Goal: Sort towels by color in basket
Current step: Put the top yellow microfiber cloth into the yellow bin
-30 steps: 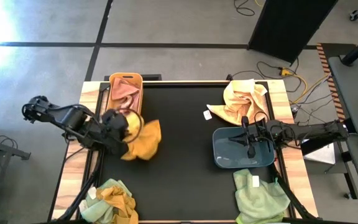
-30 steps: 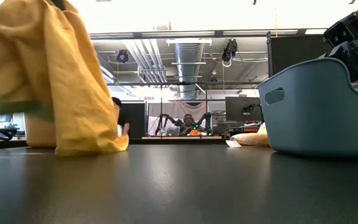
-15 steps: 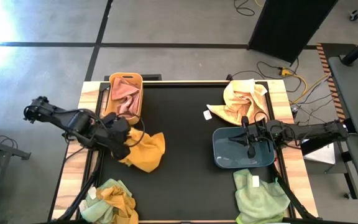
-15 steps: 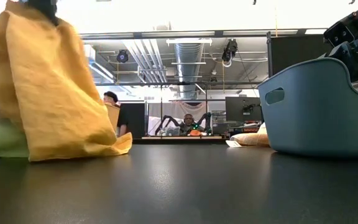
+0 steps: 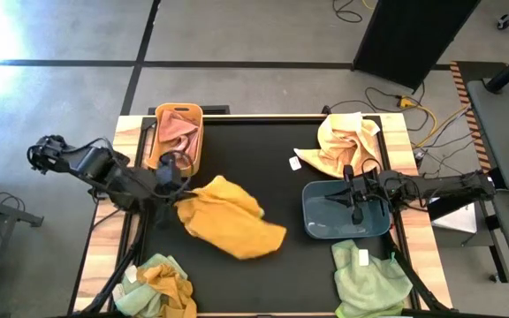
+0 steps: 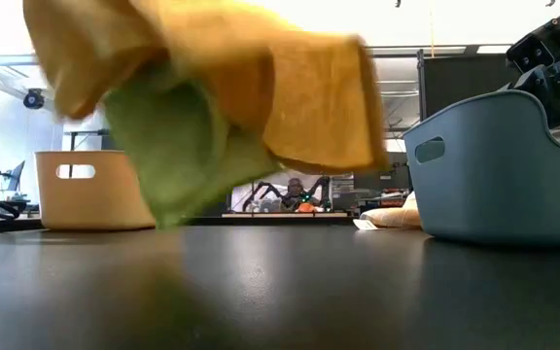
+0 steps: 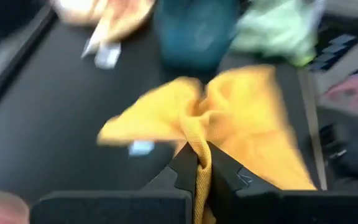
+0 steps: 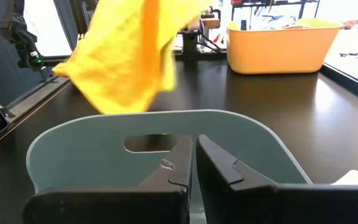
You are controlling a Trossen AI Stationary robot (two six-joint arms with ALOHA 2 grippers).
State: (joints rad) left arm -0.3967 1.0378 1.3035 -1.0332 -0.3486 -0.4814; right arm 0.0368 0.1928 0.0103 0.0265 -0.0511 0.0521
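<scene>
My left gripper (image 5: pixel 170 181) is at the table's left, just near of the orange basket (image 5: pixel 179 113), and is shut on a mustard orange towel (image 5: pixel 232 225). The towel spreads toward the table's middle. In the low view it is blurred in the air (image 6: pixel 261 68), with a light green patch (image 6: pixel 173 146) under it. A salmon pink towel (image 5: pixel 179 132) lies in the orange basket. My right gripper (image 5: pixel 353 212) is shut above the blue-grey basket (image 5: pixel 312 221); whether it touches the basket, I cannot tell. My left gripper pinches a bunched fold of the mustard towel (image 7: pixel 197 155) between its two fingers, coming roughly level from the table's left. The cloth fans out beyond the fingertips (image 7: pixel 241 118). In the low view its lower edge (image 6: pixel 338 146) hangs clear of the table.
A pale peach towel (image 5: pixel 343 141) lies at the far right, with a white tag (image 5: pixel 295 162) beside it. A light green towel (image 5: pixel 369 278) lies at the near right. A green and mustard pile (image 5: pixel 157 278) sits at the near left. Bare black mat (image 5: pixel 263 168) shows in the middle.
The mustard towel has swung out from a bunch hanging beside my left gripper. It is now spread toward the table's middle and near right. Its lower end, which rested on the table, is now lifted clear. My left gripper has stayed shut on it.
</scene>
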